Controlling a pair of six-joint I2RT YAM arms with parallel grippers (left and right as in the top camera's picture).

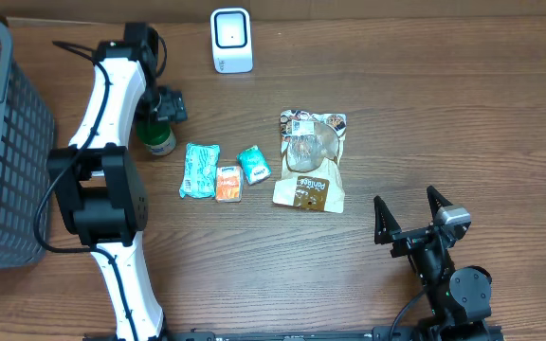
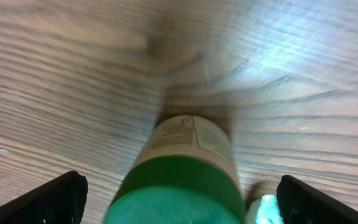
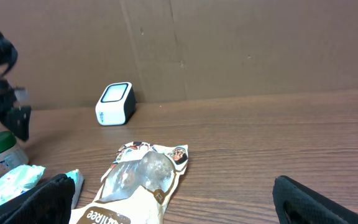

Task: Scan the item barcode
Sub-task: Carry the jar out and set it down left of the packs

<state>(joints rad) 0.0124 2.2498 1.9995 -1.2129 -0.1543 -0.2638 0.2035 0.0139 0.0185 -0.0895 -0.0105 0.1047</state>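
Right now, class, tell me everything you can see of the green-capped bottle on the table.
The green-capped bottle stands upright on the wooden table, towards its left side. It has a round green cap that looks like plastic and a pale body wrapped in a printed label, too blurred to read. The left gripper hangs directly above it, jaws open on either side and clear of it. Only the table appears to touch it.

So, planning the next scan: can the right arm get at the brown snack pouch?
Probably yes: the snack pouch lies flat ahead of the right arm's open fingers, with only bare table between them.
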